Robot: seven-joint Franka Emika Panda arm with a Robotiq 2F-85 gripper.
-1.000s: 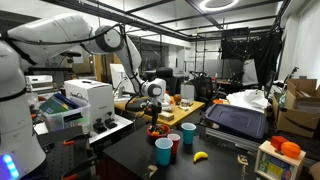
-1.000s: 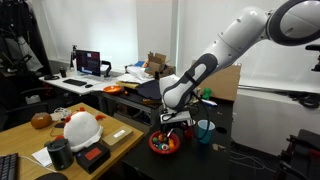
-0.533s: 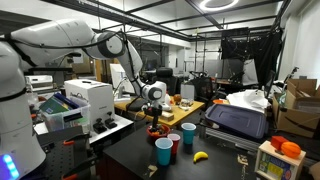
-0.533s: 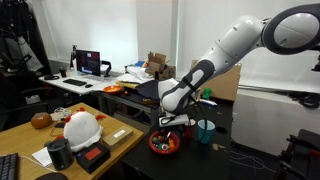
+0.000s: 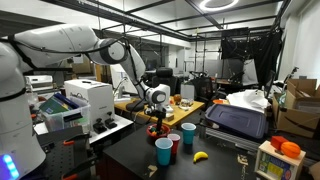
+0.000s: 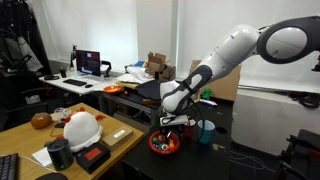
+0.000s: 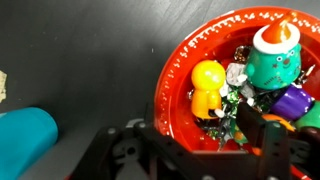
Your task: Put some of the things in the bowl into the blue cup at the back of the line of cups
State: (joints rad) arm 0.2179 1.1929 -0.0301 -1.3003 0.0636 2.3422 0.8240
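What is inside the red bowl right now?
Small toys: a yellow figure, a green figure with a red hat, a purple piece and dark bits. A finger of the gripper hides whatever lies beneath it.

My gripper (image 5: 156, 125) hangs fingers-down at the end of my white arm (image 5: 70, 40), just above the bowl (image 5: 160, 133) on the dark table (image 5: 122, 155). Here my jaws are too small to tell how they stand. To one side of them three cups stand in a line: the blue cup (image 5: 188, 133) near the bowl, the red cup (image 5: 175, 143), then the front blue cup (image 5: 164, 151). A banana (image 5: 200, 156) lies past the cups, well apart from my jaws.
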